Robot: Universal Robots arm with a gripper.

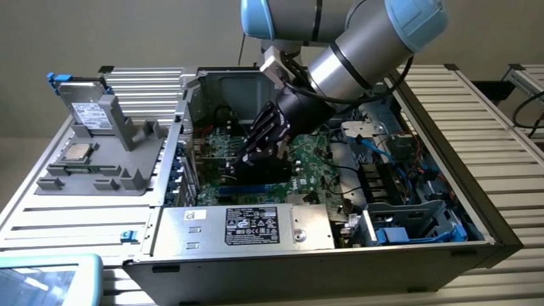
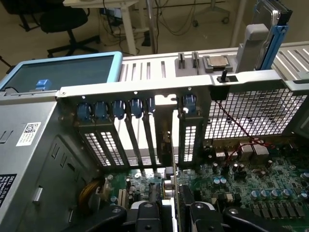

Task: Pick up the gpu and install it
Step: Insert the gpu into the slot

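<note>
The gripper (image 1: pixel 253 156) has its fingers (image 2: pixel 146 212) closed narrowly on the gpu (image 2: pixel 176 191), which stands on edge with one end close to the rear slot panel (image 2: pixel 145 145); its long axis points straight at that panel, its flat faces upright. As I judge it, the risk is misalignment; an end catching a panel divider could jam the card or twist it in the grip.

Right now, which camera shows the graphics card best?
The exterior view: the graphics card shows its black face under the claw, inside the computer case. The wrist view catches it edge-on, a thin strip between the claw's fingers.
</note>
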